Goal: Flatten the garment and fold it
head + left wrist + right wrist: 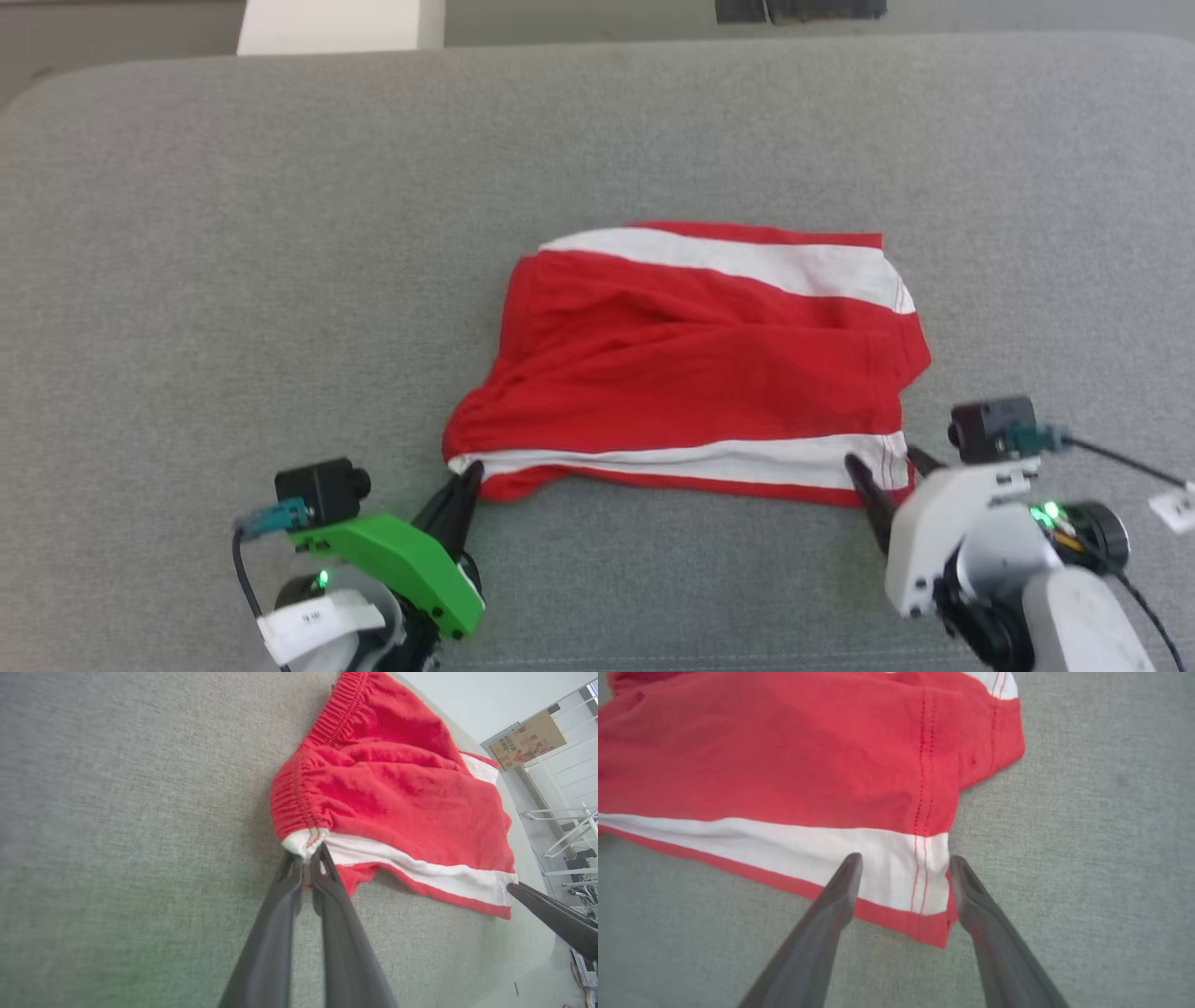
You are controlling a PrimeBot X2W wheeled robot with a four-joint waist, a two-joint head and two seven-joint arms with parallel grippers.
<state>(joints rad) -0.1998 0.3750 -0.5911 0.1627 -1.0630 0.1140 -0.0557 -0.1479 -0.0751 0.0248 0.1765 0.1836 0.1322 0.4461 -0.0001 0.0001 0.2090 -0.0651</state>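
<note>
Grey fabric surface (280,233) carries the red shorts (691,373) centrally; left end effector (464,476) pinches their near-left corner; right end effector (882,457) straddles the near-right corner, spread apart; I'd grip both layers there before tugging outward.

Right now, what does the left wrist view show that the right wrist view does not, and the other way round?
Left wrist view: the left gripper, fingers shut on the garment's white corner beside the gathered elastic waistband; a brown poster and white railings behind. Right wrist view: the right gripper, fingers open, astride the other white-banded corner, beside its red double stitching. Both: the red garment's white band, lying on the grey fabric surface.
</note>
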